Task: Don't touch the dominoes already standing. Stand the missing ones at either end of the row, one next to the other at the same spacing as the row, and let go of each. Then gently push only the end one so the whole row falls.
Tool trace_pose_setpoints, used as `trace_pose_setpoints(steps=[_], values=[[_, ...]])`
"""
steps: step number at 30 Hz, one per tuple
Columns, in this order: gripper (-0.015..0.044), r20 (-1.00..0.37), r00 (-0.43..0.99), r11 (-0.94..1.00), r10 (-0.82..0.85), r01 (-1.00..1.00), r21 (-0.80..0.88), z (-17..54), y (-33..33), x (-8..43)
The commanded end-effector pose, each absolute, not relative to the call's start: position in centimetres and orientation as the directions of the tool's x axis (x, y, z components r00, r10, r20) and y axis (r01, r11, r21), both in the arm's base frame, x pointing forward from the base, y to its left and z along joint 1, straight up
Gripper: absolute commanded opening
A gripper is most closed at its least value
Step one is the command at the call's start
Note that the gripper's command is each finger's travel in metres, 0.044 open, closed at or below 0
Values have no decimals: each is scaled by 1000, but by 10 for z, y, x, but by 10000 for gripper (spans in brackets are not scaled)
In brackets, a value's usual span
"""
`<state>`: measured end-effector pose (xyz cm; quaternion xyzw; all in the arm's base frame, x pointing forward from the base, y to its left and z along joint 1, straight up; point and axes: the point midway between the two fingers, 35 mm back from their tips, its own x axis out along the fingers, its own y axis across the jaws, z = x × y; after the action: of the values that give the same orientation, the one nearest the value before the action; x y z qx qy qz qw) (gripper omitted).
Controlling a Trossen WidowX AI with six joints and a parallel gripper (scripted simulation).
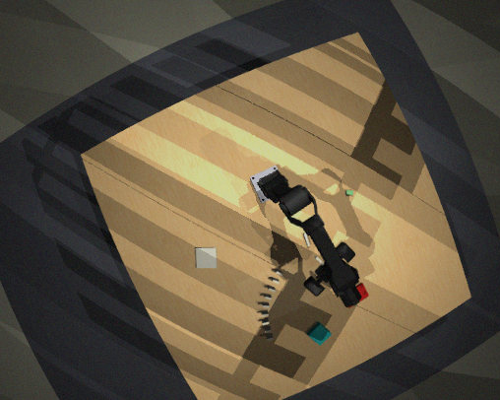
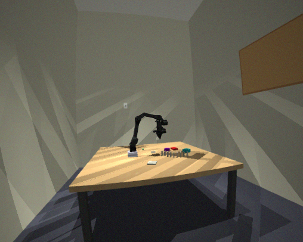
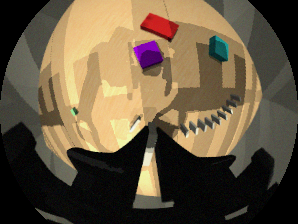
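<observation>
"Where's the row?"

"The row of dominoes stands in a curve on the table, one end nearer the arm's white base."

"And the gripper?"

"Up above the table, off to one side of the row, pinching a single domino between its fingers. Nothing in its grip touches the row."

"Any other domino?"

"Yes, a loose domino, apart from the row, beyond its base-side end."

"What about the blocks?"

"The teal block is near the row's far end. The red block and purple block are on that same side of the row."

"The pale square?"

"Across the row from those blocks, well apart from it. The little green block is well away from the row too, on the blocks' side."
</observation>
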<state>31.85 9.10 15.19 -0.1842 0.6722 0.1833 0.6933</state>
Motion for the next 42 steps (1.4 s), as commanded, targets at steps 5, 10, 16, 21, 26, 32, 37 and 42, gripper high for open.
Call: trace_pose_setpoints(steps=[5, 10, 16, 21, 26, 32, 37, 42], values=[[22, -1000, 23, 975, 9, 220, 14, 151, 120, 329], [22, -1000, 23, 801, 10, 598, 22, 151, 137, 332], [22, -1000, 23, 767, 11, 642, 23, 151, 139, 333], [22, -1000, 23, 767, 11, 642, 23, 151, 139, 333], [22, -1000, 23, 767, 11, 642, 23, 151, 139, 333], [22, -995, 29, 740, -100, 670, -55, 139, 135, 329], [22, -965, 53, 694, -255, 705, -144, 124, 130, 324], [22, -912, 97, 645, -399, 737, -204, 114, 125, 321]])
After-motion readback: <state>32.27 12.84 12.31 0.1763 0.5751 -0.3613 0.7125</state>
